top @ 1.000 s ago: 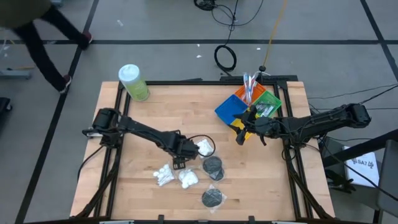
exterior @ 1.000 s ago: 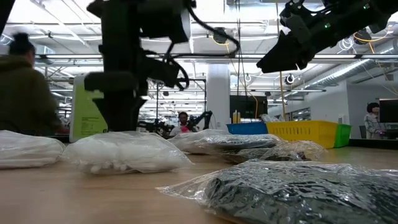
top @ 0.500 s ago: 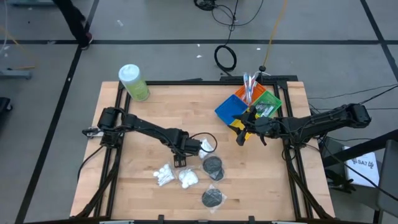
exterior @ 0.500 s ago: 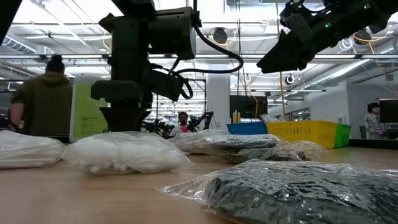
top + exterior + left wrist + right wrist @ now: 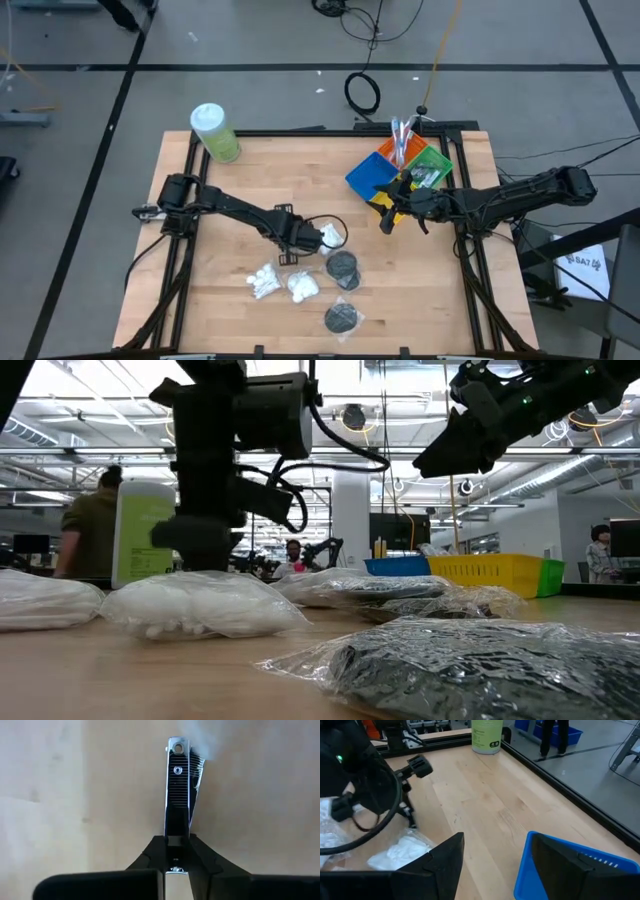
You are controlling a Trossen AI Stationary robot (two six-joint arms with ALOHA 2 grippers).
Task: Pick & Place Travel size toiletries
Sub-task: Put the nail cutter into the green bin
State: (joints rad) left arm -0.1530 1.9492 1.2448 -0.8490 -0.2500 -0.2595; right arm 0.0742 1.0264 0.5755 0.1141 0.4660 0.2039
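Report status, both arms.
Left gripper shut on clear bag of white cotton balls. Right gripper open beside blue bin. Nothing blocking.

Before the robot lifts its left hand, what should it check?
1. Left hand shut: ok.
2. Cotton ball bag really pinched: cannot tell, only a hazy bit shows at the fingertips.
3. Right hand open, empty and far from the left hand: ok.
4. Blue bin has room for a drop: ok.
5. Green bottle out of the way, at the table's far corner: ok.
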